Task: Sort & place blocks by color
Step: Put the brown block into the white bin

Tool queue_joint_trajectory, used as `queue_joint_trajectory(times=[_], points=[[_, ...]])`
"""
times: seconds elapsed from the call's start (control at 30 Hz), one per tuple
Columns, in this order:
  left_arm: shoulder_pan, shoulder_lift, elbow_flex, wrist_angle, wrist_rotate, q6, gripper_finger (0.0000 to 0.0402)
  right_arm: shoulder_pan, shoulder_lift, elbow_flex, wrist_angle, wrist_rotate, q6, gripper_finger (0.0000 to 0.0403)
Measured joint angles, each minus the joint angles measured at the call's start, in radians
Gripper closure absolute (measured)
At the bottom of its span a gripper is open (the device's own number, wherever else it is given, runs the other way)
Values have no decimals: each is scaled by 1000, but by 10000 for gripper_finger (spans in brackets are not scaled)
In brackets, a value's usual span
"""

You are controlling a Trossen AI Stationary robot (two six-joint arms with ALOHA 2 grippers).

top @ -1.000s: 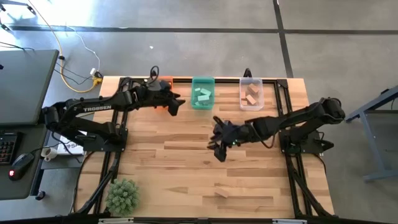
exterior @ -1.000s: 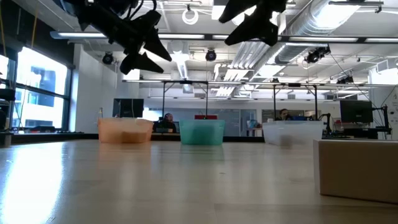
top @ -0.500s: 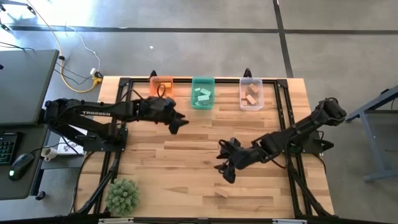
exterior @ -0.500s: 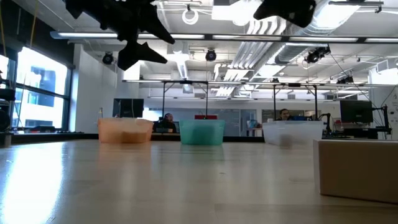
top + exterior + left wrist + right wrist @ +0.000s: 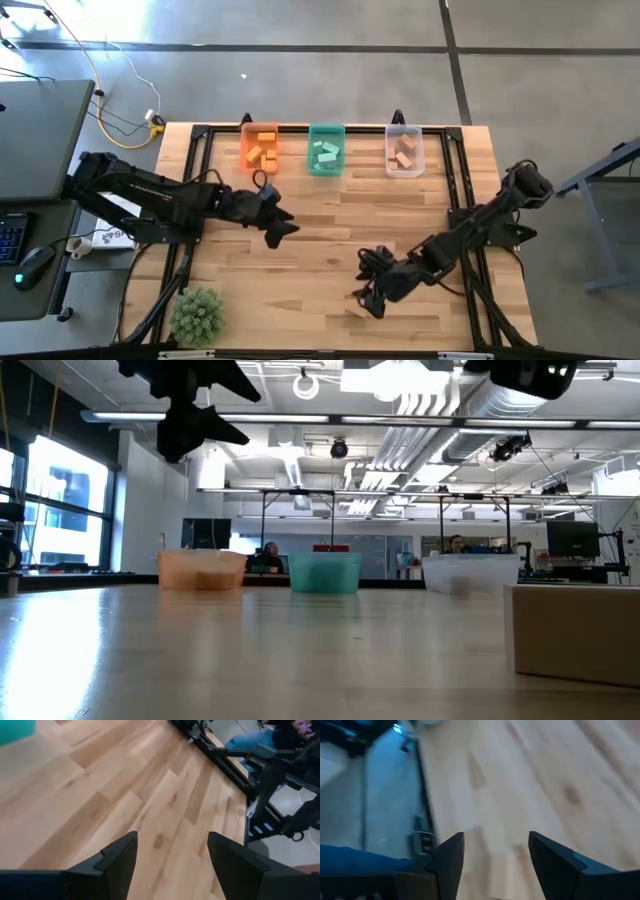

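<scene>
One tan wood block [image 5: 357, 309] lies flat on the table near its near edge; the low view shows it large at the right [image 5: 575, 632]. Orange blocks [image 5: 262, 150] sit in the orange bin, teal ones [image 5: 325, 153] in the green bin, and tan ones [image 5: 404, 153] in the clear bin. My right gripper [image 5: 368, 297] hovers open just beside and above the loose tan block [image 5: 495, 840]. My left gripper [image 5: 284, 228] is open over bare table left of centre [image 5: 170, 840].
The three bins stand in a row at the far edge: orange bin [image 5: 260, 132], green bin [image 5: 326, 129], clear bin [image 5: 405, 130]. A small green plant [image 5: 197, 313] sits at the near left corner. Bare wood [image 5: 320, 230] lies between the two arms.
My left gripper has drawn back from the orange bin toward the near edge and the table's middle, staying open. My right gripper has swept from the table's centre toward the near edge, arriving by the loose tan block, also open. The block has not moved.
</scene>
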Motion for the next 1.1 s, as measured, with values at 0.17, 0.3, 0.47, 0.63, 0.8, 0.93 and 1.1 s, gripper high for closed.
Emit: queue_joint_trajectory(times=[0.17, 0.3, 0.47, 0.63, 0.8, 0.93, 1.1], points=[[-55, 0, 0, 0, -33, -48, 172, 25, 18, 0, 153, 0, -2, 197], [-89, 0, 0, 0, -40, -86, 172, 31, 19, 37, 159, 8, -25, 197], [-127, 0, 0, 1, -64, -113, 172, 31, 22, 163, 83, 70, -135, 197], [-143, 0, 0, 0, -90, -113, 172, 25, 81, 305, -145, 93, -151, 197], [-145, 0, 0, 0, -92, -113, 172, 25, 197, 421, -353, 54, -72, 197], [-145, 0, 0, -6, -92, -113, 172, 25, 299, 485, -467, 16, -38, 197], [-145, 0, 0, -10, -93, -113, 172, 20, 398, 504, -519, -76, 29, 197]])
